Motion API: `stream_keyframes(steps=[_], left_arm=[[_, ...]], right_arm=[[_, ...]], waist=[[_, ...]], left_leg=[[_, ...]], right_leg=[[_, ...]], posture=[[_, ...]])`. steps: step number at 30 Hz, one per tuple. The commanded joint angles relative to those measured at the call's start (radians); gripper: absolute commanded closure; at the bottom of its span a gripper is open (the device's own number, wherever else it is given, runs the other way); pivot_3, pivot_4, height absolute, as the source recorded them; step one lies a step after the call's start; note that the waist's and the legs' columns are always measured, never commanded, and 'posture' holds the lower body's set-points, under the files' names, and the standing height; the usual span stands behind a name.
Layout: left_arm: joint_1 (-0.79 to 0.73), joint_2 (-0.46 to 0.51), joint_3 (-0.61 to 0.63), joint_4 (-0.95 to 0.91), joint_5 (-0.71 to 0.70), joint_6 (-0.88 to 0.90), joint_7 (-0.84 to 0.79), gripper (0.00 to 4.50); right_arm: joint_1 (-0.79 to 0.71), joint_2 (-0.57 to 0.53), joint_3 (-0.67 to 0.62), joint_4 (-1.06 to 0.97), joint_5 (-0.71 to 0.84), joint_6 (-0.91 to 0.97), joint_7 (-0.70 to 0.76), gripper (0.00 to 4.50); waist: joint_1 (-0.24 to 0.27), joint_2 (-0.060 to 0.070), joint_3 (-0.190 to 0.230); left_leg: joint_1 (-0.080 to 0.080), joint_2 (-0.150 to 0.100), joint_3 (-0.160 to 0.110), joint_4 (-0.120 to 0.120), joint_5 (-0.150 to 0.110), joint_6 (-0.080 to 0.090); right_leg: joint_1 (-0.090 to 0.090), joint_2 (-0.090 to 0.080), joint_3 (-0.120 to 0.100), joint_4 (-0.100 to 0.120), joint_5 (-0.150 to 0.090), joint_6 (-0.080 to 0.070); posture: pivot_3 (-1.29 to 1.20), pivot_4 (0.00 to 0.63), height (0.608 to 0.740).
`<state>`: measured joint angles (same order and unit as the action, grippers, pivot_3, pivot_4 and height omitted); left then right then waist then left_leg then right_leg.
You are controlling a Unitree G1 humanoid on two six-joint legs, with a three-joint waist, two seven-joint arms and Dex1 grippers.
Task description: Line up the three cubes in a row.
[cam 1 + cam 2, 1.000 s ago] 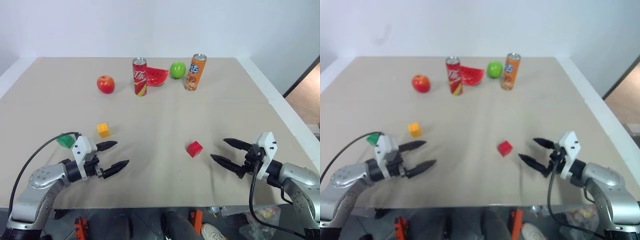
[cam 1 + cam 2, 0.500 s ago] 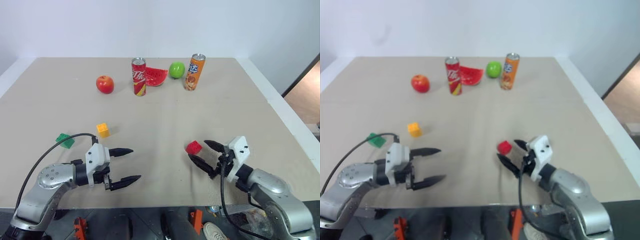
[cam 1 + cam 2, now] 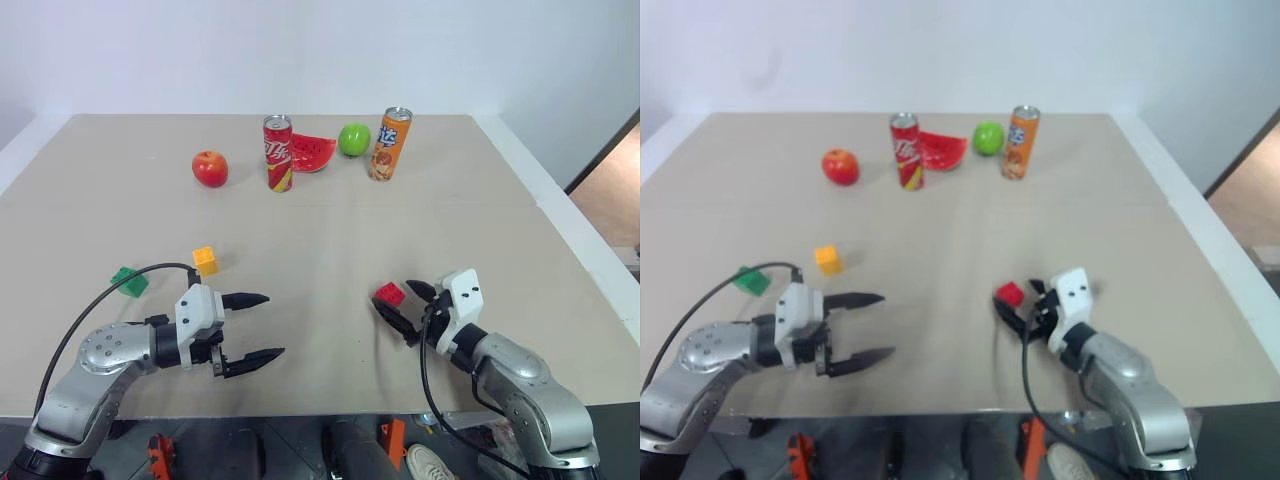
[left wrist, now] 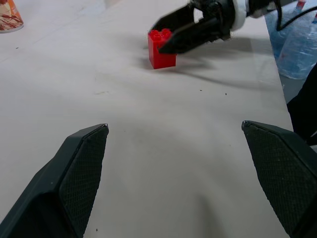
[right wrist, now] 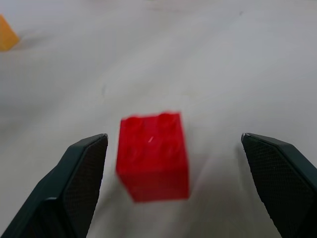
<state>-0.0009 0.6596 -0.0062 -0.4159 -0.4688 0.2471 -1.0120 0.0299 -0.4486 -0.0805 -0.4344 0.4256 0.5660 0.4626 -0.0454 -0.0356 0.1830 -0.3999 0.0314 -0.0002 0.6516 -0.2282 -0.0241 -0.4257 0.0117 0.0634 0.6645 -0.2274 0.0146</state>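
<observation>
Big flat beige counter (image 3: 330,240), with everything sitting on top. At the far edge, around twelve o'clock: orange tall drink can (image 3: 391,144), red tall drink can (image 3: 279,153), red watermelon slice (image 3: 314,152), round green apple (image 3: 353,139), round red apple (image 3: 210,168). None of those needed for the job.

Silver right arm bent in low from five o'clock, nearly level with the counter, pointing toward ten o'clock. Right claw (image 3: 403,307) spread wide, gripping nothing. Silver left arm reaching in from seven o'clock, pointing across toward three o'clock. Left claw (image 3: 250,327) also spread wide and empty, floating above bare counter.

Small red studded plastic cube (image 3: 389,294) sitting flat on the counter, studs up, right at the tips of the right claw and a bit toward eleven o'clock from it. In the right wrist view, red cube (image 5: 153,155) straight ahead, between the two fingers (image 5: 79,171) but not yet touched. Right arm much closer to it than the left. Probably just a short push forward, then a squeeze.

Small yellow studded plastic cube (image 3: 205,260) near nine o'clock. Small green studded plastic cube (image 3: 129,282) further out at nine o'clock, close to the left arm's black cable. Three cubes well apart, no row yet.
</observation>
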Motion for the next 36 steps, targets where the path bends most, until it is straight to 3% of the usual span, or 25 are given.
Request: stream_keyframes(steps=[1,3,11,13,16,21,30,36], left_arm=[[-0.002,0.004,0.002,-0.034,-0.004,-0.003,0.006,0.03],[-0.004,0.002,0.000,-0.033,-0.005,-0.003,0.008,0.00],[-0.014,0.002,-0.003,-0.017,-0.002,-0.008,0.003,0.00],[-0.012,0.003,-0.001,-0.015,-0.002,-0.007,0.005,0.00],[-0.003,-0.008,0.019,-0.009,-0.008,0.001,0.031,0.00],[0.021,-0.065,0.081,0.009,-0.010,0.025,0.165,0.00],[0.117,-0.138,0.107,-0.054,0.007,0.032,0.295,0.00],[0.175,-0.132,0.109,-0.106,0.007,0.031,0.311,0.00]], right_arm=[[0.008,0.008,-0.008,-0.001,-0.005,-0.025,0.002,0.00],[0.010,0.016,-0.015,0.003,-0.006,-0.025,-0.008,0.26],[0.002,0.025,-0.020,0.016,-0.007,-0.036,-0.013,2.89],[0.001,0.023,-0.016,0.014,-0.010,-0.040,-0.011,3.29],[-0.026,-0.002,0.006,0.010,-0.006,-0.045,0.035,3.29],[-0.272,-0.068,0.090,0.111,0.037,-0.024,0.235,3.29],[-0.758,-0.045,0.376,0.636,-0.114,-0.235,0.701,3.29],[-0.892,0.001,0.416,0.913,-0.206,-0.381,0.816,3.29]], waist=[[0.000,0.000,0.000],[0.000,0.000,0.000],[0.000,0.000,0.000],[0.000,0.000,0.000],[-0.001,0.000,0.000],[-0.008,0.001,0.001],[-0.001,0.001,0.001],[0.001,0.001,0.001]], left_leg=[[0.000,0.000,0.000,0.000,0.000,0.000],[0.000,0.000,0.001,0.001,0.000,0.000],[0.000,0.000,0.001,0.001,0.000,0.000],[0.000,0.000,0.001,0.001,0.000,0.000],[0.000,0.000,0.001,0.001,0.000,0.000],[0.003,0.000,0.005,0.001,0.001,0.001],[0.002,0.000,0.003,0.000,0.001,0.002],[0.001,0.000,0.002,0.000,0.000,0.002]], right_leg=[[0.000,0.000,0.000,0.000,0.000,0.000],[0.000,0.000,0.001,0.000,0.001,0.001],[0.000,0.000,0.001,0.000,0.000,0.001],[0.000,0.000,0.001,0.000,0.000,0.001],[0.000,0.000,0.001,0.000,0.000,0.001],[0.000,0.001,0.006,0.000,0.004,0.003],[0.001,0.001,0.003,0.000,0.005,0.005],[0.000,0.000,0.002,0.000,0.005,0.005]], posture=[[0.00,0.150,0.740],[0.00,0.150,0.740],[0.00,0.150,0.740],[0.00,0.150,0.740],[0.00,0.150,0.740],[0.00,0.150,0.740],[0.00,0.150,0.740],[0.00,0.150,0.740]])
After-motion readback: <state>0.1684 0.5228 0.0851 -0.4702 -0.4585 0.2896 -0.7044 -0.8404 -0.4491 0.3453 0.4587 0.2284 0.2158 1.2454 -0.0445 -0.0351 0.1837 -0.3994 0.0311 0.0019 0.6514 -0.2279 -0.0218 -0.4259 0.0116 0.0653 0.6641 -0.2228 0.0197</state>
